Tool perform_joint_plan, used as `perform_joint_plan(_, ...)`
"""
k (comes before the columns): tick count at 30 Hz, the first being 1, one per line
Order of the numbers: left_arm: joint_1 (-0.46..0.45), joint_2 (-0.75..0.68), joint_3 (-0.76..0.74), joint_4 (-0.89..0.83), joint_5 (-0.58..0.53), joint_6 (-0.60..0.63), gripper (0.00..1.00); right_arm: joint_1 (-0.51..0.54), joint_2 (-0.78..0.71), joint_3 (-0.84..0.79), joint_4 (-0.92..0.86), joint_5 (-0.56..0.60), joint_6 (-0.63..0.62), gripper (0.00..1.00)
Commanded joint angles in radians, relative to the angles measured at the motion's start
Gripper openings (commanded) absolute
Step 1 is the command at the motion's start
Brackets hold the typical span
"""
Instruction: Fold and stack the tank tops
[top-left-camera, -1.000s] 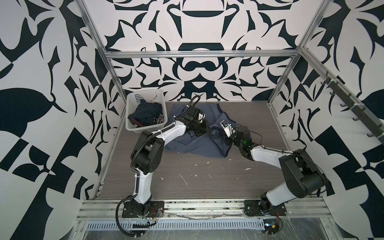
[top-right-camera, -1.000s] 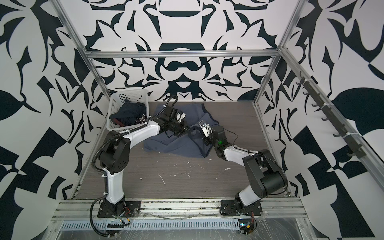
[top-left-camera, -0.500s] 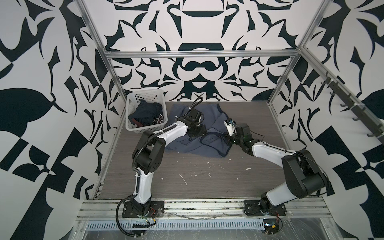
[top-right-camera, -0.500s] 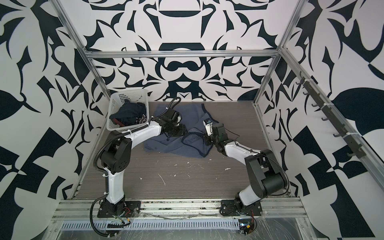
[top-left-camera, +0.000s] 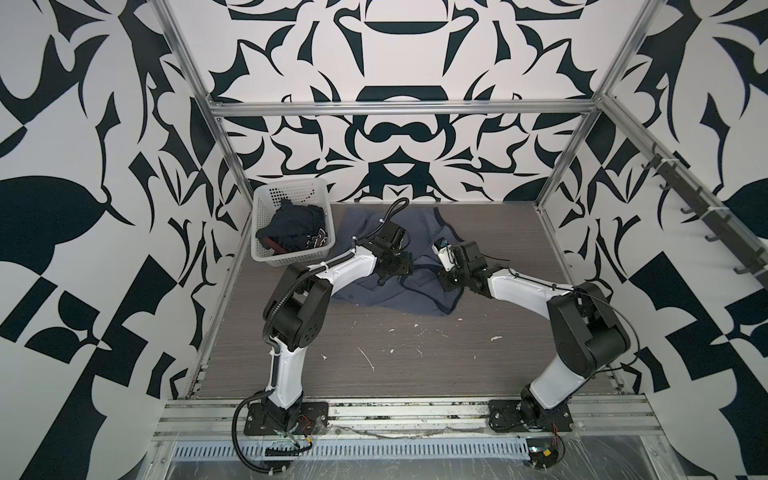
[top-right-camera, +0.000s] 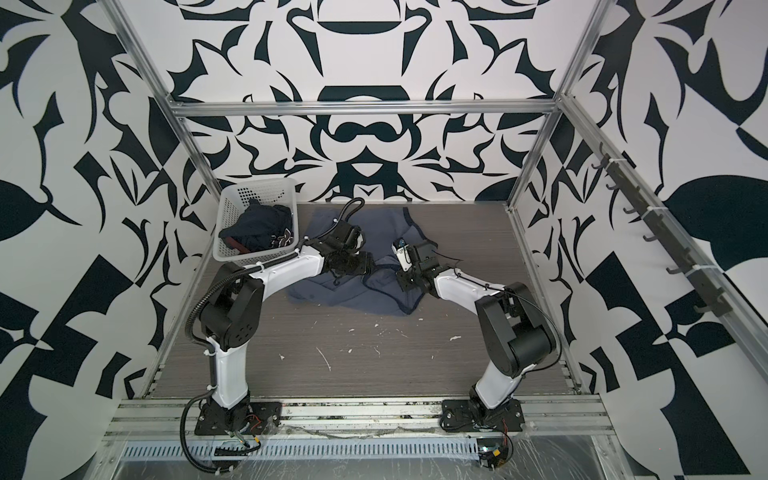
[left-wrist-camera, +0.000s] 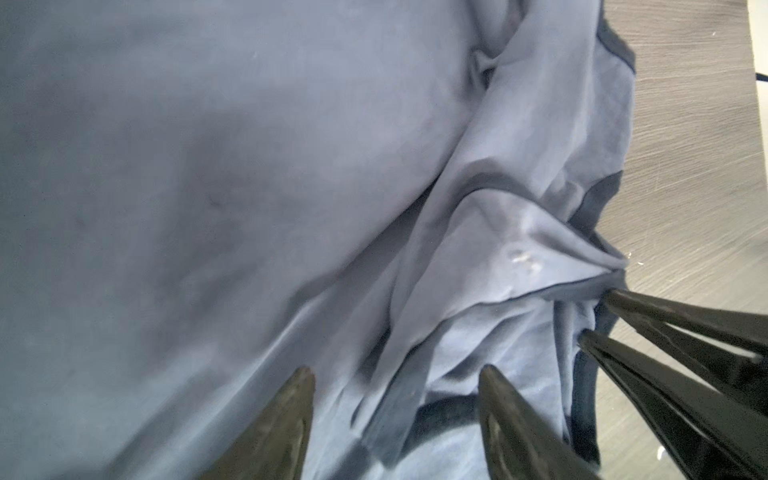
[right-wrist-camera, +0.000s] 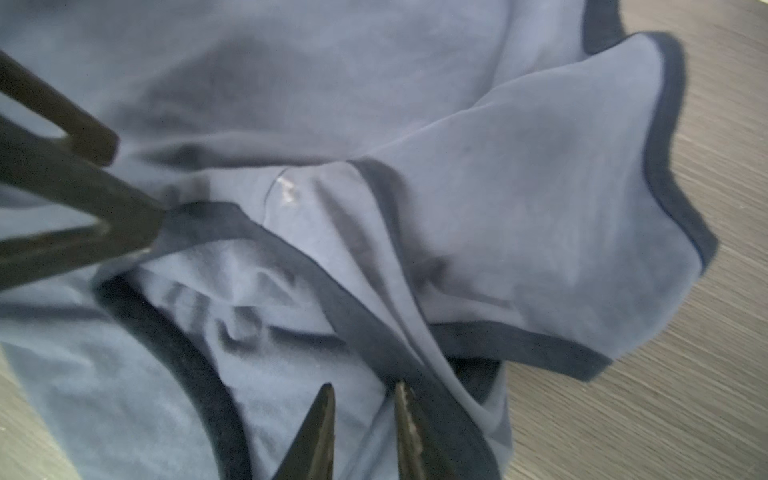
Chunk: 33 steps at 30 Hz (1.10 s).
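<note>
The slate-blue tank top (top-left-camera: 399, 297) (top-right-camera: 357, 295) lies rumpled on the table at the middle back, its navy trim folded over itself. My left gripper (left-wrist-camera: 397, 374) (top-left-camera: 409, 268) hovers open just over its folds with nothing between the fingers. My right gripper (right-wrist-camera: 365, 388) (top-left-camera: 441, 276) stands open by a narrow gap over a trimmed fold at the top's right side. The two grippers are close together, and the right one's fingers (left-wrist-camera: 665, 332) show in the left wrist view. The navy tank top (top-left-camera: 295, 226) (top-right-camera: 257, 226) lies bunched in the basket.
The white perforated basket (top-left-camera: 291, 187) (top-right-camera: 257, 187) stands at the back left corner, beside the left arm. Small white scraps (top-left-camera: 368, 357) dot the table in front of the cloth. Metal frame posts edge the table, and a hook rail (top-left-camera: 698, 199) runs along the right wall.
My left gripper has gone from shut to open and let the cloth go. The right jaws have parted a little. Both grippers have come down, and the lifted cloth has settled onto the table.
</note>
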Motion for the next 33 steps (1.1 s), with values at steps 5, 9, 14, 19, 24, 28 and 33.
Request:
perform_joint_plan(5, 0.017, -0.041, -0.025, 0.055, 0.057, -0.029, 0.65, 0.010, 0.031, 0.068, -0.026, 0.143, -0.051, 0.27)
perform_joint_plan(9, 0.017, -0.029, -0.019, 0.060, 0.075, -0.029, 0.65, 0.018, 0.019, 0.056, 0.036, 0.192, -0.070, 0.24)
perform_joint_plan(14, 0.017, 0.019, 0.047, 0.038, 0.107, -0.029, 0.62, 0.018, 0.003, 0.053, 0.054, 0.169, -0.092, 0.23)
perform_joint_plan(19, 0.017, 0.114, 0.173, -0.005, 0.158, -0.022, 0.61, 0.018, 0.006, 0.053, 0.066, 0.166, -0.089, 0.22)
perform_joint_plan(24, 0.017, 0.196, 0.268, -0.044, 0.204, -0.023, 0.55, 0.017, 0.027, 0.072, 0.070, 0.175, -0.099, 0.21)
perform_joint_plan(28, 0.017, 0.251, 0.318, -0.049, 0.261, -0.029, 0.52, 0.003, 0.041, 0.088, 0.065, 0.149, -0.081, 0.21)
perform_joint_plan(33, 0.017, 0.311, 0.367, -0.066, 0.323, -0.036, 0.41, -0.006, 0.052, 0.094, 0.063, 0.131, -0.062, 0.20)
